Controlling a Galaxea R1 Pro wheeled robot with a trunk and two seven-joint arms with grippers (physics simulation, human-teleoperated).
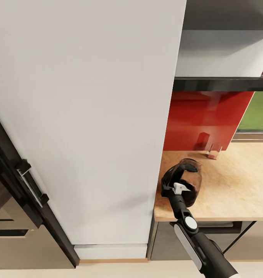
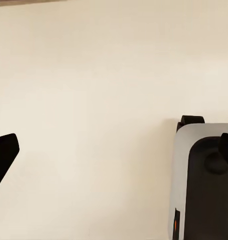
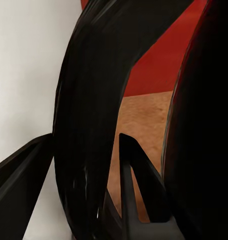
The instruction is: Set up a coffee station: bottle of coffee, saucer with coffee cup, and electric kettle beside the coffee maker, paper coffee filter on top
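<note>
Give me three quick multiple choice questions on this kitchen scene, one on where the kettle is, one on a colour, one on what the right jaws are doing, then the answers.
1. Where is the electric kettle?
A. On the floor
B. On the kitchen countertop, near its front edge beside the tall white cabinet
C. On the dark shelf above

2. What colour is the wall panel behind the countertop?
A. Red
B. Blue
C. Yellow

3. What is the right gripper doing?
A. Hanging open, far from everything
B. Holding a white cup
C. Set at the kettle's black loop handle

Answers: 
1 B, the head view shows the kettle standing on the beige wood-grain top next to the cabinet side. 
2 A, the panel is glossy red. 
3 C, the right wrist view shows one finger on each side of the handle, though a firm clamp cannot be confirmed.
</note>
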